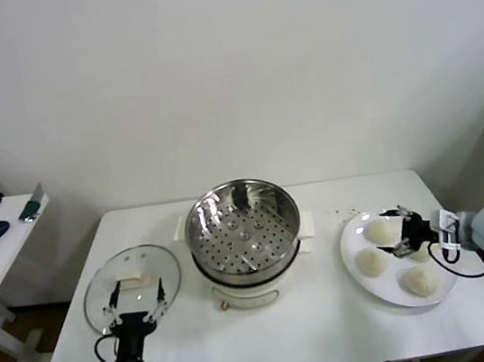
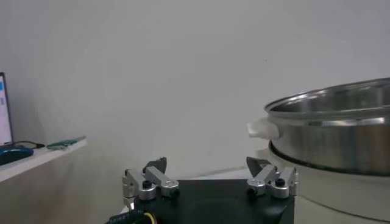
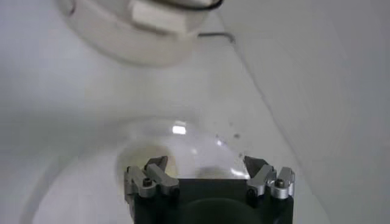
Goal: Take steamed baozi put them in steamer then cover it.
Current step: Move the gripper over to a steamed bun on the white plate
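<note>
While the head view shows the steamer (image 1: 242, 226) standing at mid-table with its perforated tray bare, no baozi has gone in yet; the four baozi (image 1: 380, 231) all sit on the white plate (image 1: 364, 283) to the steamer's right. Right gripper (image 1: 402, 232) hangs low over that plate among the buns, fingers spread, nothing between them. The glass cover (image 1: 132, 284) lies flat on the table to the steamer's left, handle up; left gripper (image 1: 136, 297) sits at its near edge, fingers spread and empty. Left wrist view: left gripper (image 2: 210, 176) with jaws wide apart, the steamer's steel wall (image 2: 341, 131) off to one side, uncovered. Right wrist view: right gripper (image 3: 209, 176) released, jaws apart, one pale baozi (image 3: 183, 155) just ahead of them on the plate (image 3: 73, 195), not yet grasped. Judgement: task at its very start. All four buns still to be moved, then the cover to be lifted onto the steamer.
</note>
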